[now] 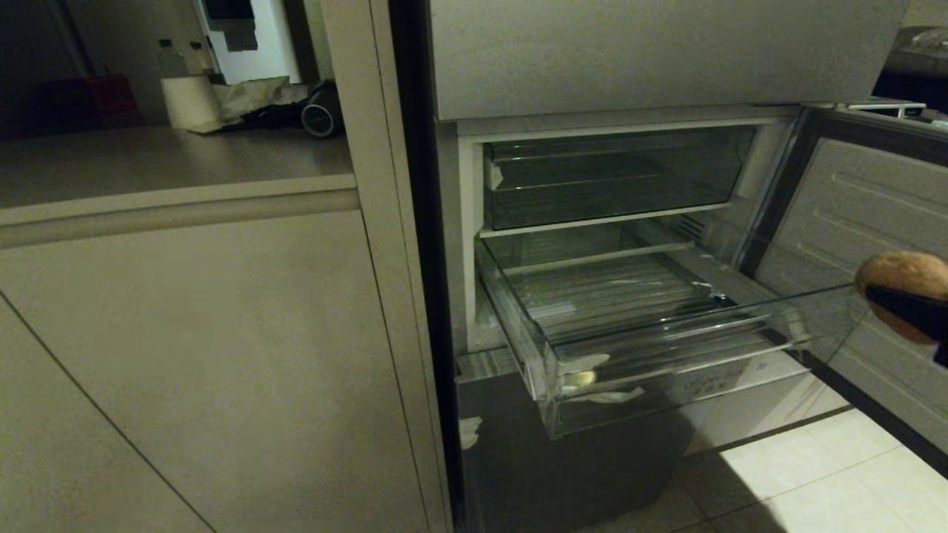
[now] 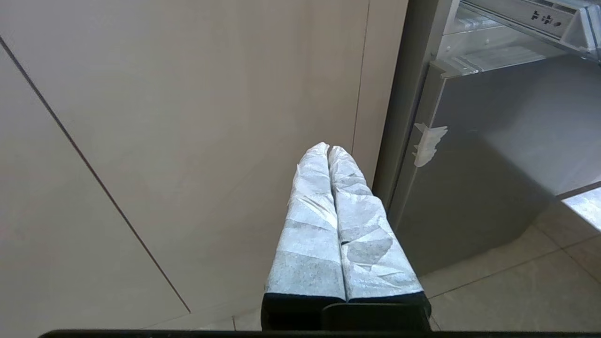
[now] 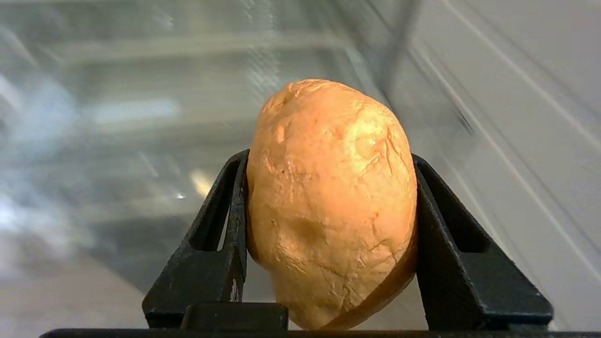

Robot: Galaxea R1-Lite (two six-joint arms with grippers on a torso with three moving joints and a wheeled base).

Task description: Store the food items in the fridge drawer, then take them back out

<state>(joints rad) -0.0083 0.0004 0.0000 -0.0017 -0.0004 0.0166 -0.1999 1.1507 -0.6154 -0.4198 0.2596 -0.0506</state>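
Head view puts the right pincer [image 1: 907,307] at the frame's far right edge, level with the front rim of the pulled-out fridge drawer [image 1: 592,363] and off to the drawer's open-door side, not yet over it. It is clamped on a potato-like food item [image 1: 900,277]; the right wrist view shows the tan lump wedged between both black fingers [image 3: 220,234], gripped across its middle with its upper end standing clear of the tips. The drawer's ribbed floor, ahead of and below the pincer, looks bare, so this is probably the storing half of the task. To do it well, carry the item over the clear front wall with room to spare, bring it down close to the ribs before releasing so the rounded lump does not roll, then withdraw upward. The left pincer [image 2: 328,155] hangs parked beside the cabinet panel [image 2: 188,117], its wrapped fingers pressed together on nothing.
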